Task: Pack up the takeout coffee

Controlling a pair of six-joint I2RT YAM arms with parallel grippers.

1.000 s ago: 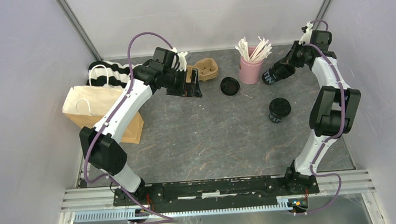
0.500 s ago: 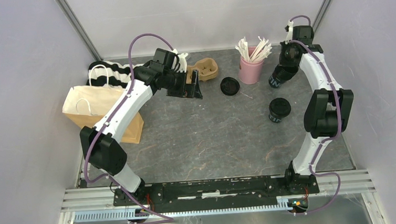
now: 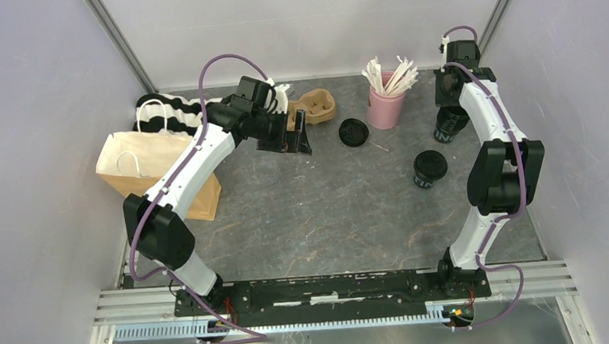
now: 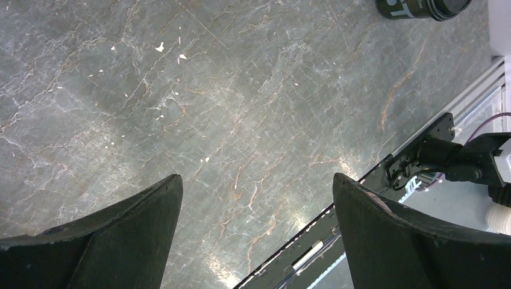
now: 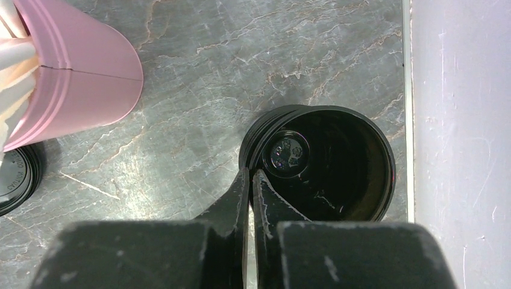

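The rim of the open cup (image 5: 343, 174) is pinched by the right gripper (image 5: 251, 174) — its jaws are almost closed on the thin wall. This cup is seen close to the right wall (image 5: 458, 120), near the pink cup (image 5: 78, 78). It may be lifted a little; that cannot be told. The lidded cup (image 3: 430, 168) is stood nearer the middle of the table (image 3: 304, 212), and a loose lid (image 3: 353, 131) is laid flat. The left gripper (image 4: 256, 177) is held wide open — nothing is between its jaws.
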